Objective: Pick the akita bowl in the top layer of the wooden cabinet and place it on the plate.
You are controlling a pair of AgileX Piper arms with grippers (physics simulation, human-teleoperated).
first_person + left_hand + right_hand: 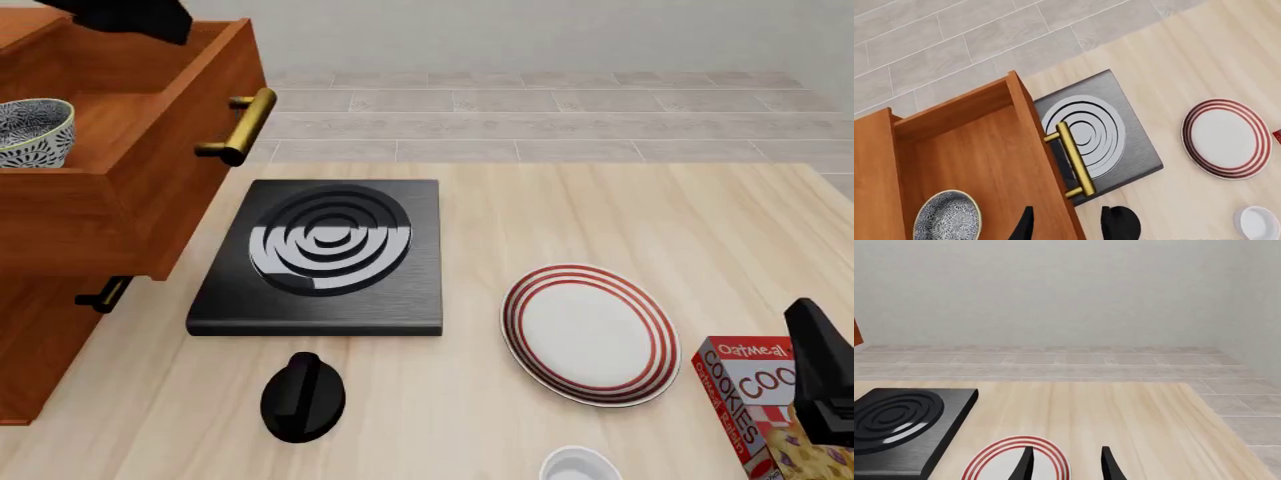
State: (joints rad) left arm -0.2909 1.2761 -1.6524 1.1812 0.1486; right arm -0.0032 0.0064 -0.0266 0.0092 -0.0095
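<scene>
The wooden cabinet [47, 340] stands at the left with its top layer [160, 180] pulled out over the stove. The akita bowl [30, 128], blue-and-white patterned, sits upright inside the drawer [981, 155]; in the left wrist view the bowl [947, 216] lies to one side of the fingers. My left gripper [1071, 227] hovers open above the drawer's front wall and brass handle [1074, 160], holding nothing. The red-ringed plate [587, 333] lies on the table right of centre. My right gripper [1066, 465] is open and empty, looking over the plate [1004, 462].
A black stove [327, 250] with grey rings sits between cabinet and plate. A black rounded object [304, 397] lies in front of it. A plain white bowl [581, 467] and an oatmeal cookie box [754, 395] are at the near right. A lower drawer handle [100, 295] juts out.
</scene>
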